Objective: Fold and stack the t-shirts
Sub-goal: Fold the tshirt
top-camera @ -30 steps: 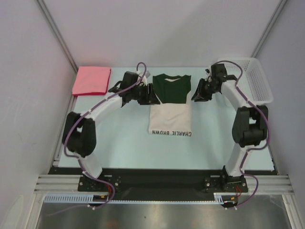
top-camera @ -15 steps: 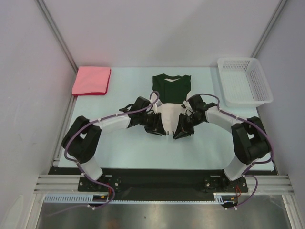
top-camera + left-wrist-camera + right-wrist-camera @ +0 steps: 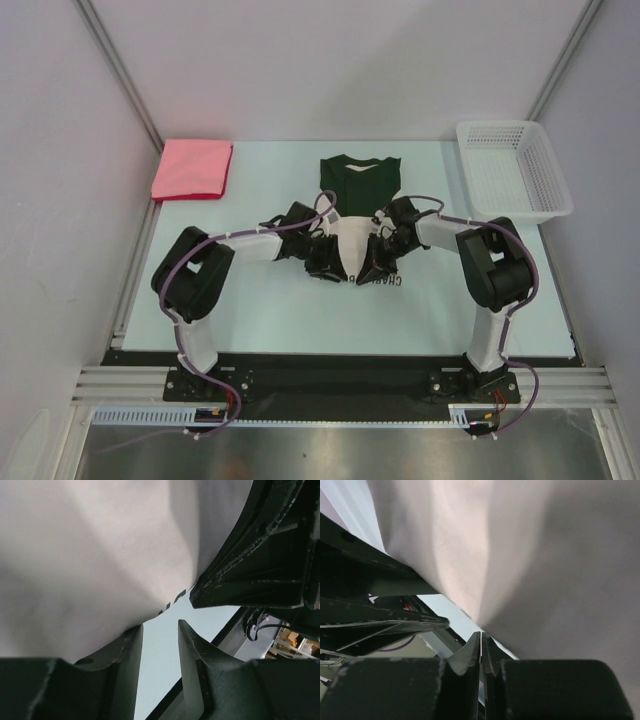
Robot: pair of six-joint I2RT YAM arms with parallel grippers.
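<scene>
The cream-and-dark-green t-shirt (image 3: 360, 185) lies at the table's centre, green part far, cream part (image 3: 352, 240) near, its black lettering (image 3: 388, 281) partly covered. My left gripper (image 3: 328, 262) and right gripper (image 3: 376, 264) sit low at either side of the cream part. In the left wrist view the left gripper (image 3: 160, 630) is shut to a narrow gap, bare table showing between its fingers and cream cloth (image 3: 90, 555) resting over the left finger. The right gripper (image 3: 481, 635) is shut to a thin slit, the cloth's (image 3: 545, 555) edge right at its tips; whether it is pinched does not show. The pink-red t-shirt (image 3: 192, 168) lies folded at far left.
A white mesh basket (image 3: 514, 170) stands at the far right corner. The two grippers are close together, each in the other's wrist view: the right one (image 3: 260, 555) and the left one (image 3: 370, 610). Grey walls flank the table.
Both arms came from the shirt's upper sides toward me to its lower cream part and drew inward. The right jaws closed; the left jaws narrowed.
</scene>
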